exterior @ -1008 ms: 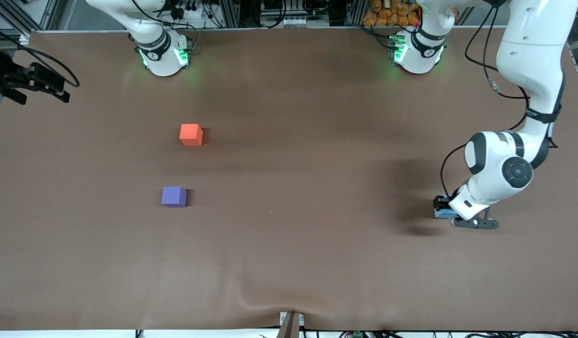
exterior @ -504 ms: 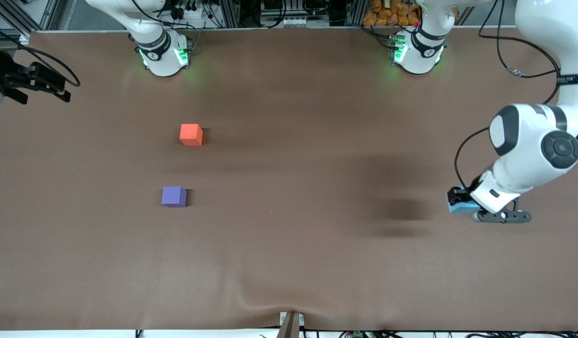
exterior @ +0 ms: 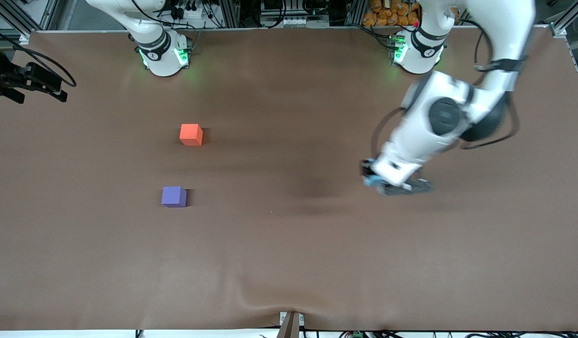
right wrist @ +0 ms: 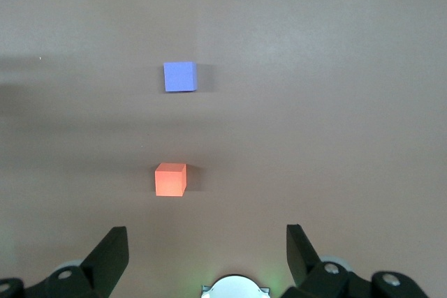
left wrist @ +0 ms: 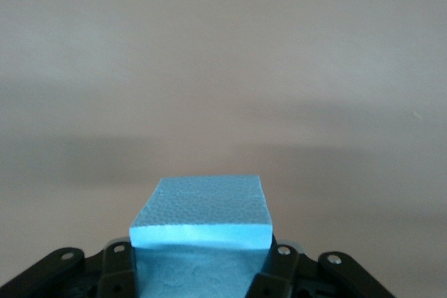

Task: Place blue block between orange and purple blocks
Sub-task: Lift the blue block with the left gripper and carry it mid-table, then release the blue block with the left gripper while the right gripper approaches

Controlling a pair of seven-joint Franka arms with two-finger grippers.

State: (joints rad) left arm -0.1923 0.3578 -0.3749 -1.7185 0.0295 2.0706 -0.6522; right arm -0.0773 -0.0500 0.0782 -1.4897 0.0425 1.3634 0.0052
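My left gripper (exterior: 369, 178) is shut on the blue block (exterior: 372, 181), a light sky-blue cube, and holds it in the air over the table's middle part, toward the left arm's end. In the left wrist view the blue block (left wrist: 201, 211) fills the space between the fingers (left wrist: 115, 264) of the left gripper (left wrist: 200, 266). The orange block (exterior: 191, 134) and the purple block (exterior: 173, 196) rest on the table toward the right arm's end, the purple one nearer the front camera. My right gripper (right wrist: 204, 242) is open and empty, high above the orange block (right wrist: 170, 179) and the purple block (right wrist: 180, 76).
The brown table cloth (exterior: 289, 244) has a wrinkle at its near edge by a bracket (exterior: 289, 324). The two arm bases (exterior: 163, 55) (exterior: 416, 51) stand along the edge farthest from the front camera. The right arm's hand (exterior: 33, 82) waits at its end of the table.
My left arm has lifted the blue block off the table and swung it toward the middle, toward the other two blocks. The right arm and both resting blocks have not moved.
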